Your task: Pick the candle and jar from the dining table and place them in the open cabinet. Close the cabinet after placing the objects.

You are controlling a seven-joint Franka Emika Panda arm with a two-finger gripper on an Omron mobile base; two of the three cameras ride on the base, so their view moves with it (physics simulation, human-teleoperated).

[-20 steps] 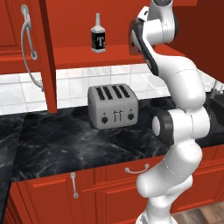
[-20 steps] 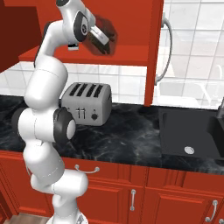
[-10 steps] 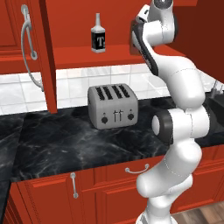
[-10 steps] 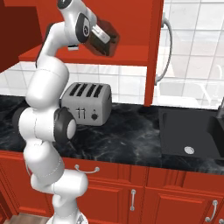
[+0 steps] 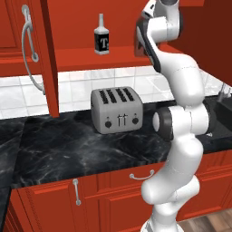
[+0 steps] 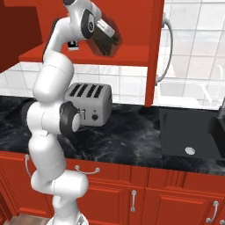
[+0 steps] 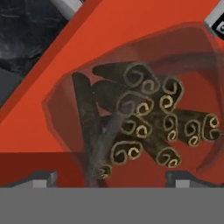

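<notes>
A red kitchen with white tiled walls: a black marble surface (image 5: 68, 149) with white veins carries a silver four-slot toaster (image 5: 115, 110), and above it hangs the red wooden wall cabinet (image 6: 132, 55) with its panelled door (image 5: 43, 54) swung open on a long curved silver handle (image 5: 29, 41). On the cabinet's red inner shelf (image 5: 118, 56), toward its left end, stands a slim clear bottle with a black "T" label (image 5: 102, 41).

The white arm reaches up to the right part of that shelf. Its tool (image 6: 107, 40) is spread wide, the fingertips (image 7: 41, 178) holding the large clear glass jar (image 7: 135, 118) of dark rolled sticks, which lies close before the hand over the shelf's red board, near its front edge. Whether the jar touches the board yet cannot be told from so close.

The step in hand looks like carrying the jar into place in the cabinet. The next move would call for setting the jar down on the shelf and then letting go. No candle can be made out on the shelf, so it probably still needs fetching from the dining table before the door is shut.
</notes>
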